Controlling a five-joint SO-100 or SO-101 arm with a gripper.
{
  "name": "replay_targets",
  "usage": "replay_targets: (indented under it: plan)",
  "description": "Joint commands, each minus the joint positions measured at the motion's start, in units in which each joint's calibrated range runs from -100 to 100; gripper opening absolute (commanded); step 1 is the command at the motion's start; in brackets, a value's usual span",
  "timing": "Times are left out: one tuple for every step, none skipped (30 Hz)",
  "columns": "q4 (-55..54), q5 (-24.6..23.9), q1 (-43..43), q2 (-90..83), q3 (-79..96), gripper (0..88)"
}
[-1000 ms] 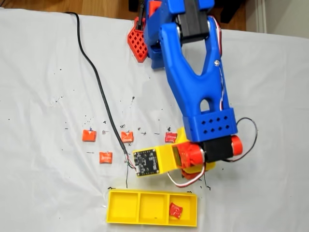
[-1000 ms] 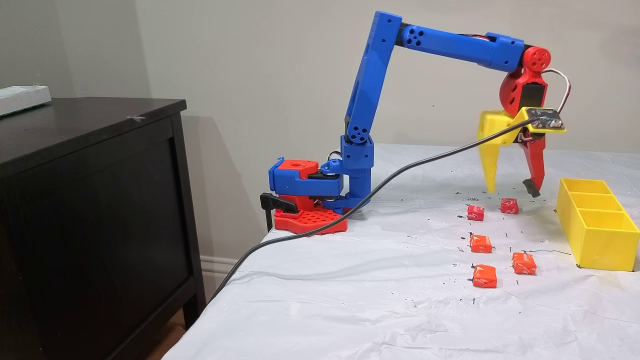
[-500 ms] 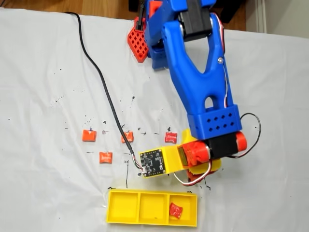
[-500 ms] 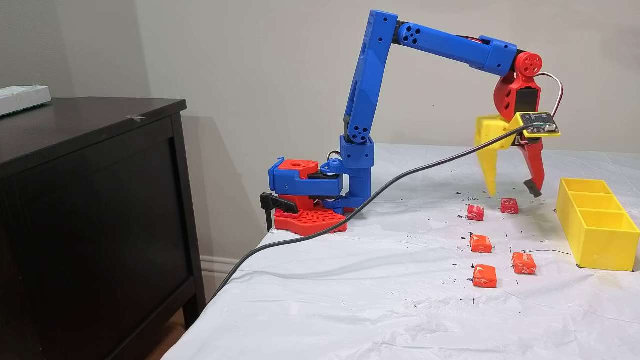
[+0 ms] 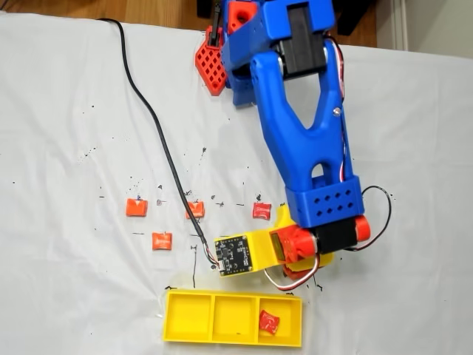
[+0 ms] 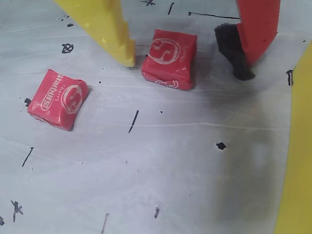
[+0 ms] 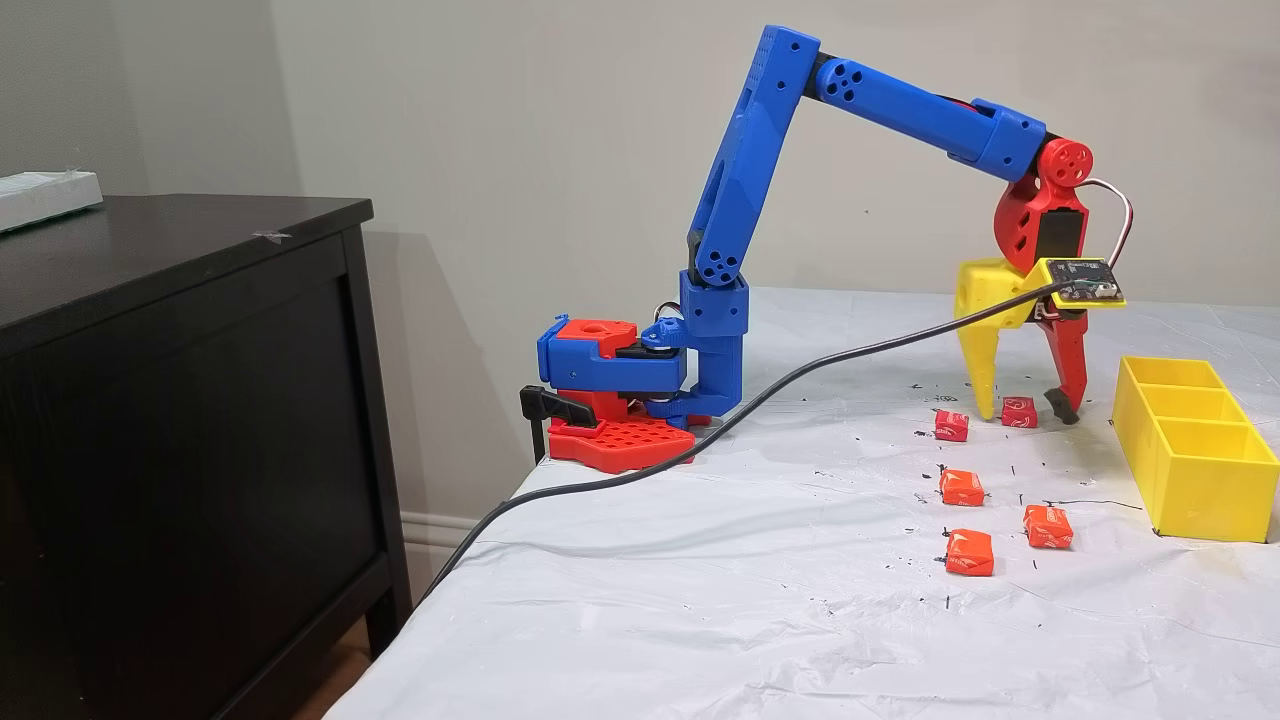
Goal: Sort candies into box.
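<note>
My gripper [image 7: 1025,413] is open and low over the white sheet, its yellow finger [image 6: 117,34] and red finger [image 6: 256,29] standing either side of a red candy [image 6: 169,58] without touching it. A second red candy [image 6: 57,99] lies to the left in the wrist view. In a fixed view from the side, the straddled candy [image 7: 1020,412] sits just left of the yellow box [image 7: 1200,490]. Several more orange candies lie nearer the camera, one of them [image 7: 969,552] at the front. From above, one candy [image 5: 269,322] lies in the right compartment of the box [image 5: 188,318].
A black cable [image 5: 151,126] runs from the wrist board [image 5: 233,256] across the sheet to the table's left edge. The blue arm [image 5: 307,140] covers the gripper from above. A dark cabinet [image 7: 190,400] stands left of the table. The box wall [image 6: 298,161] is close on the wrist view's right.
The arm has dropped, bringing the open gripper down from above the table to sheet level around the candy. Candies and box have not moved.
</note>
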Motion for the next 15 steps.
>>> replay_targets:
  plan:
    - [-1.9,-0.3,-0.5,-1.8,-0.8,24.1]
    - [-2.4,-0.3,-0.6,-1.7,-0.3,24.0]
    - [-2.7,-0.3,-0.6,-1.4,-0.1,23.6]
    - [-2.7,-0.2,-0.6,-1.3,-0.1,21.9]
    - [-2.4,-0.2,-0.6,-1.3,-0.3,16.2]
    - [-2.1,-0.2,-0.5,-1.7,-0.5,10.4]
    - [-1.7,-0.2,-0.4,-2.1,-0.7,4.6]
    - [-1.0,-0.2,-0.2,-2.6,-1.3,0.6]
    - [-0.1,-0.2,-0.1,-3.1,-1.9,0.2]
    - [0.9,-0.1,0.1,-3.7,-2.7,0.2]
    - [1.8,0.0,0.4,-4.5,-3.6,0.2]
    - [2.8,0.1,0.7,-5.4,-4.5,0.2]
    - [3.7,0.2,0.9,-6.2,-5.5,0.2]
    - [4.8,0.4,1.2,-7.3,-6.6,0.2]
    - [5.7,0.6,1.6,-8.4,-7.7,0.2]
